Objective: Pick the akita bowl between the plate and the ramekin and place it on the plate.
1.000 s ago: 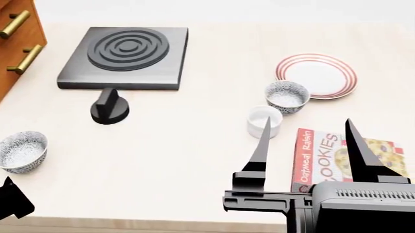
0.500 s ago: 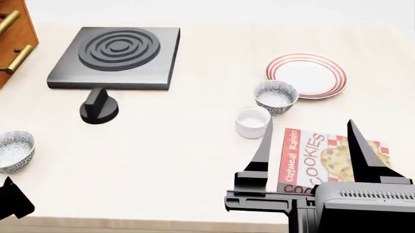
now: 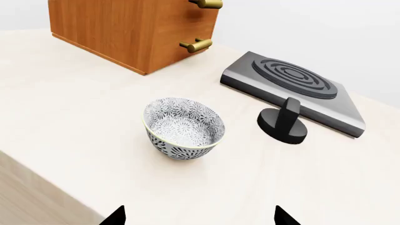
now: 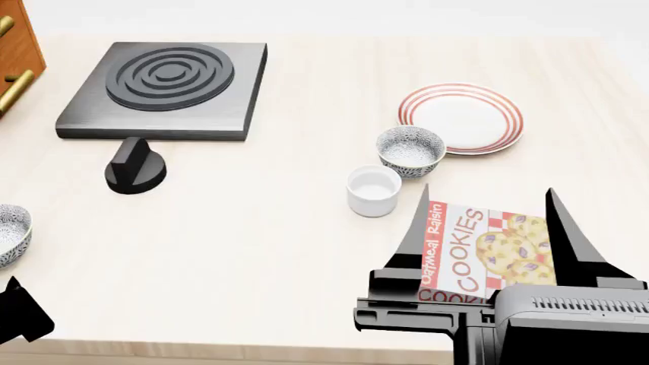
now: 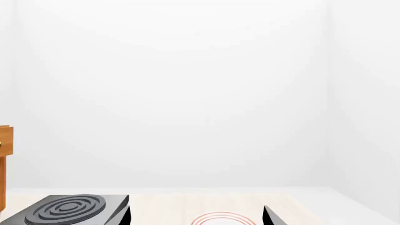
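The akita bowl (image 4: pixel 411 150), grey-patterned, stands on the counter between the red-ringed plate (image 4: pixel 461 118) and the plain white ramekin (image 4: pixel 373 190). It sits just off the plate's near-left rim. My right gripper (image 4: pixel 488 192) is open and empty, nearer me than the bowl, with its fingers above a cookie box. In the right wrist view the right gripper (image 5: pixel 196 216) frames the plate (image 5: pixel 228 217) far ahead. The left gripper (image 3: pixel 200 218) is open with nothing between its fingers. A second patterned bowl (image 3: pixel 184 129) sits in front of it, at the head view's far left (image 4: pixel 8 232).
A cookie box (image 4: pixel 487 251) lies flat under the right gripper's fingers. A black hotplate (image 4: pixel 167 80) and a black knob (image 4: pixel 134 166) sit at the back left. A wooden cabinet (image 3: pixel 131 28) with brass handles stands beyond the left bowl. The counter's front edge (image 4: pixel 203 346) is close.
Everything in the head view has slid to the left, so the view has turned or moved rightward. Both grippers keep their place in the picture and stay open.
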Motion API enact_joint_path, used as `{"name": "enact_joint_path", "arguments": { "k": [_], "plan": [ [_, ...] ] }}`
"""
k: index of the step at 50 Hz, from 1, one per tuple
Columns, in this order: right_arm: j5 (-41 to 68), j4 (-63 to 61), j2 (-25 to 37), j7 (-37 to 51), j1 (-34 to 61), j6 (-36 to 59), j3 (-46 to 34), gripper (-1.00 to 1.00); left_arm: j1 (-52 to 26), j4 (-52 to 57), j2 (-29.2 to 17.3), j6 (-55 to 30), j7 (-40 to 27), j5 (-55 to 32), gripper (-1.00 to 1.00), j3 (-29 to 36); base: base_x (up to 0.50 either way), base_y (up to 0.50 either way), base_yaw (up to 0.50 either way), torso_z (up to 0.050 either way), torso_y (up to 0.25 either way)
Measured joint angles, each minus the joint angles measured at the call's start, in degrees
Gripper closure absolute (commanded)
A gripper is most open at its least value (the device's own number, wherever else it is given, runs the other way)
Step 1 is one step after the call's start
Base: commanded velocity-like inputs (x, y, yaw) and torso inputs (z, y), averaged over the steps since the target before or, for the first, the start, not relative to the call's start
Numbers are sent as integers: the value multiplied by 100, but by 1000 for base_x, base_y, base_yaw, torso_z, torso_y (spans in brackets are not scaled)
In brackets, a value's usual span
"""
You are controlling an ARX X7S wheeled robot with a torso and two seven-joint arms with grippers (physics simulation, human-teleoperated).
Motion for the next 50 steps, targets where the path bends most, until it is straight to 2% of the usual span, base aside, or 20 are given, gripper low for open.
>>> {"name": "enact_joint_path", "arguments": {
  "k": [11,50],
  "plan": [
    [-2,35,42,20,4,-6,-51,-100,1,-21,-12,25,-8,-10,-100,16,121,0,0,0,0],
    [104,69,136,81,-3,-63,-98,-100,16,6,-51,30,-64,-86,-100,67,243,0,0,0,0]
  ]
}}
